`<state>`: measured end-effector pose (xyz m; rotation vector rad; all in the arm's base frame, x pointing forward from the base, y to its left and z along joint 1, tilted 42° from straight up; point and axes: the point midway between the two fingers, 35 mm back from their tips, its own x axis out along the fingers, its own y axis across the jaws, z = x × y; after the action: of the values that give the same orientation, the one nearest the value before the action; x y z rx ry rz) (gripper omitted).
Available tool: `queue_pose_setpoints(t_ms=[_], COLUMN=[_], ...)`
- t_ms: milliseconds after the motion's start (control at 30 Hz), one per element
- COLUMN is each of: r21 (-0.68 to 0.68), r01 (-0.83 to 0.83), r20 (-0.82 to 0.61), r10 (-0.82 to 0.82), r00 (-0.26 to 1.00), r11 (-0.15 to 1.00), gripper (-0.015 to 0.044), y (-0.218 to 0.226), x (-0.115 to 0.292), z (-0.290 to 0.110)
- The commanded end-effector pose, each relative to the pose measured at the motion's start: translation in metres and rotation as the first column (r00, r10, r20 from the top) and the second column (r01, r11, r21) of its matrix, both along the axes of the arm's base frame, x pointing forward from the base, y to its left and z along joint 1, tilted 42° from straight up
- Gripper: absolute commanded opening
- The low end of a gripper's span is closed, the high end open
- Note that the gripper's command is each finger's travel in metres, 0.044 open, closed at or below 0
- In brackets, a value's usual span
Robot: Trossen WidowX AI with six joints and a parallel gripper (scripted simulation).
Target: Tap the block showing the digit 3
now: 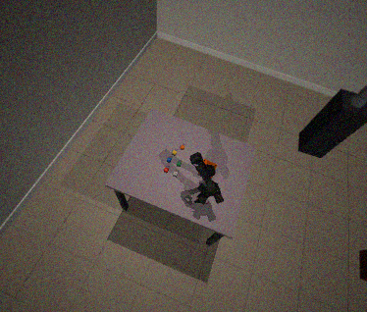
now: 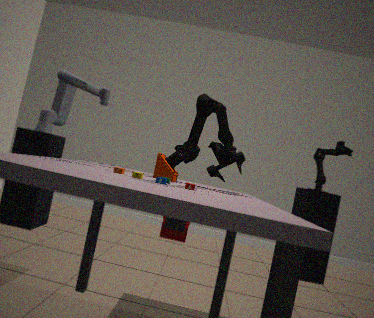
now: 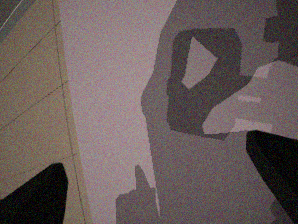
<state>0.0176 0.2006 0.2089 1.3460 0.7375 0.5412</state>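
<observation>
While the black arm arches above the pale table, its end effector hangs wide open in the air, holding nothing. Six small blocks lie in a cluster to its left in the top view: red, white, blue, green, yellow, and farthest, orange. The printed digits are too small to read, so which block shows 3, and how it faces, cannot be told.

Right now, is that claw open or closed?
Open: the claw hangs above the table, its two fingers spread apart, nothing between them.
</observation>
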Motion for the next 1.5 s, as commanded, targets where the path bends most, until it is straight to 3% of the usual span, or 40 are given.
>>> queue_pose_setpoints(t_ms=[0, 300, 533, 767, 1133, 1467], r21=[-0.008, -0.420, -0.712, -0.904, -0.982, -0.844], r01=[0.005, 0.219, 0.283, 0.200, -0.150, -0.527], r20=[0.004, 0.149, 0.183, 0.112, -0.176, -0.536], r10=[-0.005, -0.171, -0.219, -0.243, -0.274, -0.213], r00=[1.000, 0.974, 0.958, 0.964, 0.945, 0.817], r11=[1.000, 0.881, 0.642, 0.378, 0.111, 0.101], gripper=[0.0400, 0.0400, 0.0400, 0.0400, 0.0400, 0.0400], y=[0.000, 0.010, 0.006, -0.014, -0.077, -0.157], x=[0.001, 0.058, 0.111, 0.167, 0.246, 0.289], z=[0.000, -0.009, -0.022, -0.038, -0.070, -0.114])
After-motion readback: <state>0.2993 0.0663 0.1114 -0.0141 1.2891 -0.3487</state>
